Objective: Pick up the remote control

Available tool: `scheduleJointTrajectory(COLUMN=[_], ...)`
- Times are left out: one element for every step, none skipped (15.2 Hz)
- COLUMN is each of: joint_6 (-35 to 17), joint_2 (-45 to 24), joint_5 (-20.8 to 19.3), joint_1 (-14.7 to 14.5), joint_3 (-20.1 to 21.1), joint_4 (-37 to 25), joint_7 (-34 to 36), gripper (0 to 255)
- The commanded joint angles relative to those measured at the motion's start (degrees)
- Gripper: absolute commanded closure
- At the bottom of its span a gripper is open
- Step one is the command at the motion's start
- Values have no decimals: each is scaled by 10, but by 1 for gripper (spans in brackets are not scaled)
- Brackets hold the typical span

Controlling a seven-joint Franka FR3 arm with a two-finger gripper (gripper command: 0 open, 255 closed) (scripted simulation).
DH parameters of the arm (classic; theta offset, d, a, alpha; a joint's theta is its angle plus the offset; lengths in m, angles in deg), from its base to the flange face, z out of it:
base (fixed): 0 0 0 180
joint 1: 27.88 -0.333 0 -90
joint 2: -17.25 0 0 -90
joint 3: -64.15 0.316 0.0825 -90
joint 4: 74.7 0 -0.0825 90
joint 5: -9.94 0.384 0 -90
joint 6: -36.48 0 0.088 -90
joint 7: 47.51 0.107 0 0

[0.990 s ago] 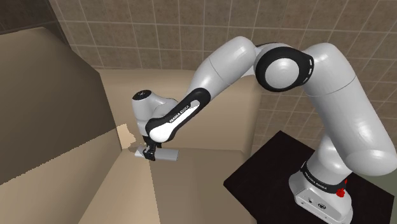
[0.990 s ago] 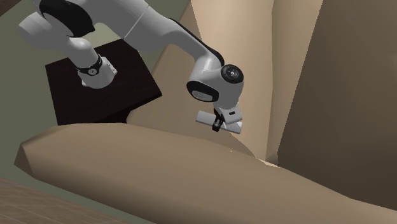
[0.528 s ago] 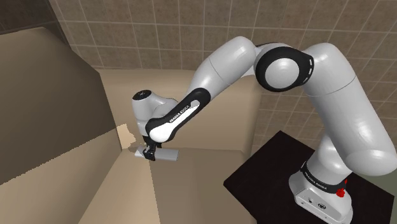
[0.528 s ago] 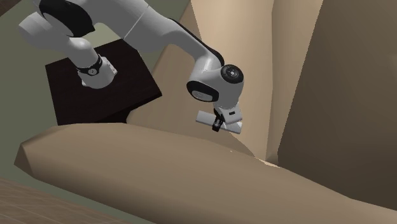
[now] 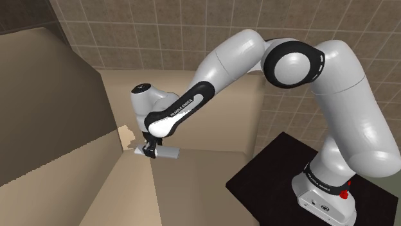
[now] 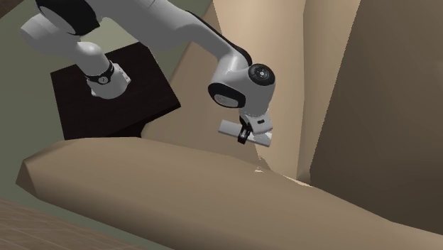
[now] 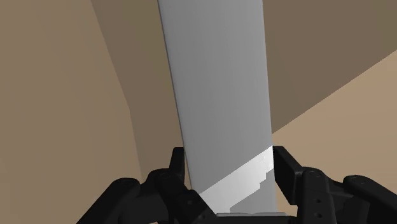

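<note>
One long, flat, pale grey remote control (image 7: 219, 95) is pinched across its width between the two fingers of the all-black gripper (image 7: 226, 167). In the shoulder view it lies level, low over a tan seat surface (image 5: 193, 186); whether they touch cannot be told. It is close to the back corner, beside a tall tan side block (image 5: 51, 109). The white arm (image 5: 225, 64) reaches over from its black box stand (image 5: 270, 170).
</note>
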Motion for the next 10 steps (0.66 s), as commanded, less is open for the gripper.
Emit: scheduleJointTrajectory(joint_6=[10, 15, 20, 25, 30, 35, 40, 45, 46, 46], joint_2=[12, 17, 22, 27, 31, 36, 41, 45, 46, 46], joint_5=[3, 4, 5, 7, 8, 9, 10, 12, 12, 12], joint_1=[2, 3, 4, 4, 5, 6, 6, 7, 7, 7], joint_3=[2, 3, 4, 5, 6, 7, 8, 9, 9, 9], joint_4=[2, 2, 2, 2, 1, 1, 0, -1, -1, -1], joint_7=[-2, -3, -3, -4, -5, -6, -6, -7, -7, -7], gripper=[255, 255, 255, 255, 255, 255, 255, 255, 255, 255])
